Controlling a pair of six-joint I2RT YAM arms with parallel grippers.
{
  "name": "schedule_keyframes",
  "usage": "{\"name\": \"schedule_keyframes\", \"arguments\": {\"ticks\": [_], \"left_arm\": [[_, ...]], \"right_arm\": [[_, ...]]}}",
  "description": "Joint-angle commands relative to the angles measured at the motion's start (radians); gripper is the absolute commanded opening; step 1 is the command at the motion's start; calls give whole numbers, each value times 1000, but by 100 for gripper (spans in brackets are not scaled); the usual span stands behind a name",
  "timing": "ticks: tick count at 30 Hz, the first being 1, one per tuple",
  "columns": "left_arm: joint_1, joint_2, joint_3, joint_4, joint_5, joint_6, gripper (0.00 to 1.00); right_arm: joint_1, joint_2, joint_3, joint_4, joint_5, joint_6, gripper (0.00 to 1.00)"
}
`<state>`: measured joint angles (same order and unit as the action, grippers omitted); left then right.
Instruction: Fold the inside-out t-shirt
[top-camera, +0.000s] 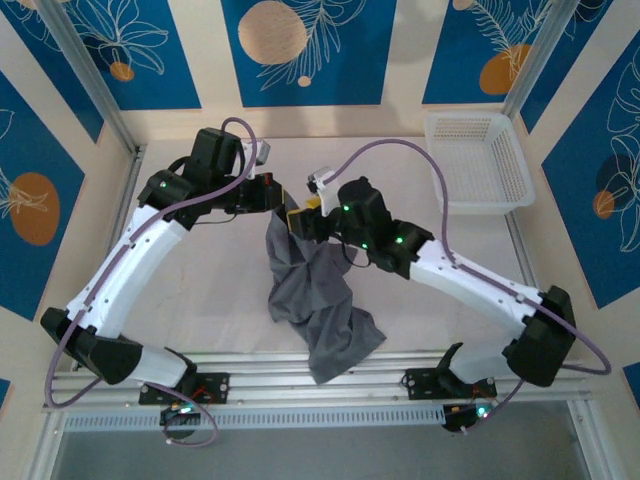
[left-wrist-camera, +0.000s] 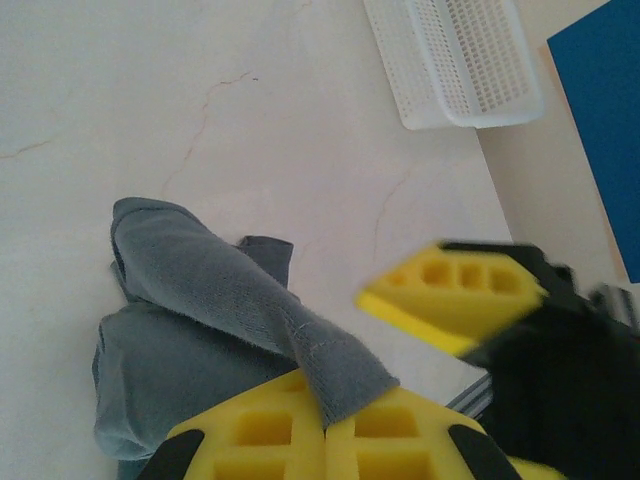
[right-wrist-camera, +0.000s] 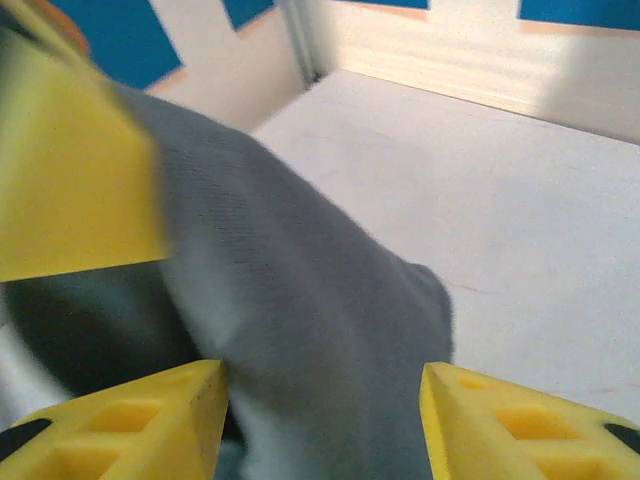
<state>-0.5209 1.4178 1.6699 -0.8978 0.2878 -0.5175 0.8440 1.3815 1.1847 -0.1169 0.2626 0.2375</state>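
The inside-out t-shirt (top-camera: 322, 300) is dark grey and hangs bunched above the table, its lower end pooled near the front rail. My left gripper (top-camera: 277, 200) is shut on an upper edge of it. In the left wrist view the yellow fingers (left-wrist-camera: 250, 440) meet on a stitched hem of the t-shirt (left-wrist-camera: 200, 285). My right gripper (top-camera: 302, 222) is just right of the left one. In the right wrist view its gripper (right-wrist-camera: 322, 405) stands open, fingers (right-wrist-camera: 130, 425) apart with the t-shirt (right-wrist-camera: 300, 290) draped between them. A finger of the left gripper (right-wrist-camera: 70, 170) is at upper left.
A white mesh basket (top-camera: 478, 206) stands at the table's back right corner, its rim (left-wrist-camera: 470, 115) also in the left wrist view. A metal rail (top-camera: 330, 385) runs along the front edge. Panel walls close in the back and sides.
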Motion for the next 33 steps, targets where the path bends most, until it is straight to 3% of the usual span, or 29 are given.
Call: {"name": "schedule_keyframes", "arguments": {"ticks": [1, 8, 12, 15, 18, 24, 30, 33], "left_arm": [[9, -10, 10, 7, 13, -4, 0], [9, -6, 10, 26, 40, -12, 0], [8, -11, 13, 12, 17, -3, 0], [10, -20, 0, -4, -18, 12, 0], [10, -29, -22, -4, -43, 26, 0], [12, -30, -30, 25, -29, 27, 0], [11, -20, -24, 40, 2, 26, 0], [11, -20, -33, 35, -3, 28, 0]], "right_arm": [[18, 34, 52, 50, 27, -102, 56], [35, 123, 98, 74, -29, -144, 70], [40, 200, 183, -9, 201, -133, 70], [43, 199, 263, -156, 273, -104, 59], [24, 136, 286, -300, 131, -51, 38], [-97, 18, 204, -463, -152, 90, 29], [-176, 29, 140, -510, -272, 98, 10], [-173, 17, 136, -461, -376, 106, 10]]}}
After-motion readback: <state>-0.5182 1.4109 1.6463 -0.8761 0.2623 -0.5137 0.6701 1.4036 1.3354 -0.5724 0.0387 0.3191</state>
